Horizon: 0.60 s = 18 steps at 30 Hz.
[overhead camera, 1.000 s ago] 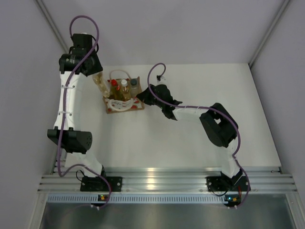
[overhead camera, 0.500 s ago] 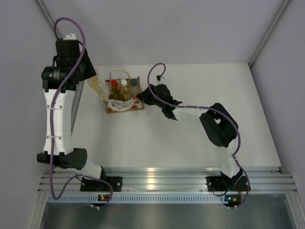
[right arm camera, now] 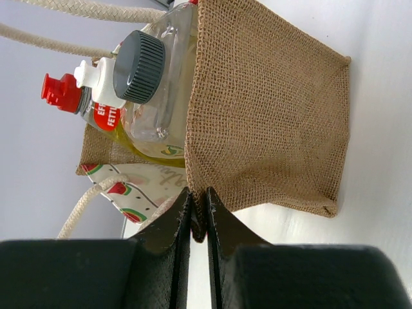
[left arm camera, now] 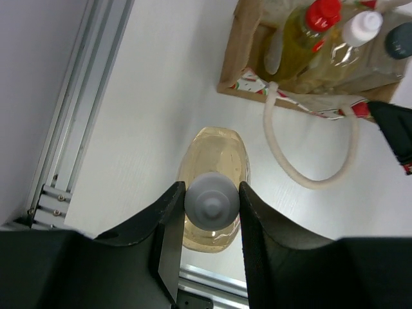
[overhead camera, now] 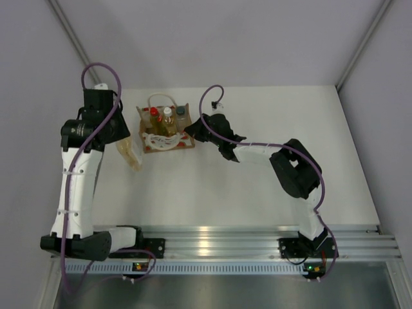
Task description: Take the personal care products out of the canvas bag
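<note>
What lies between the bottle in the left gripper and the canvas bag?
Only bare table. The left wrist view shows it: the bottle and the canvas bag are apart, the rope handle looping beside that stretch.

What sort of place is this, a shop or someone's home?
Most likely a robotics lab test cell: a white table boxed in by blank grey walls, with a cabled left arm and right arm bolted to an aluminium rail.

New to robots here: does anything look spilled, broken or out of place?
Nothing stands out. The canvas bag stands upright, pinched by the right gripper; the left gripper holds an amber bottle; no spill.
</note>
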Available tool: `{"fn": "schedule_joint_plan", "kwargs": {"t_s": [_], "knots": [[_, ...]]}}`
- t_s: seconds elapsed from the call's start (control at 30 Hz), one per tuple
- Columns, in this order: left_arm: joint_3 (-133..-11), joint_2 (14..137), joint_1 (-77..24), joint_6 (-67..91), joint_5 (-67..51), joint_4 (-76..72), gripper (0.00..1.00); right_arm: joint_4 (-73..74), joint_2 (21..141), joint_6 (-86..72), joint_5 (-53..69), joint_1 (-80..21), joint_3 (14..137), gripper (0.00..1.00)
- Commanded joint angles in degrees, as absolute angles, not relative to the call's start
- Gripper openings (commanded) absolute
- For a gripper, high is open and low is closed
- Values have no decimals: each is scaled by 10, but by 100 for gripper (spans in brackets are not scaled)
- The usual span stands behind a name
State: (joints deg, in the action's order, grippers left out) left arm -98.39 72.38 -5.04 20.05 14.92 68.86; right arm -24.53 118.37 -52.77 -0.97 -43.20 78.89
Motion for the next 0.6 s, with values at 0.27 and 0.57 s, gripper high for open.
{"fn": "schedule_joint_plan", "kwargs": {"t_s": [0.27,0.57], "knots": [[-729,606,-52,295,228,470,0,-156,1193,-501,-7,-425,783,0],[-654,583,-53,319,312,433,0,-161,1188,-499,-4,-425,771,0]]}}
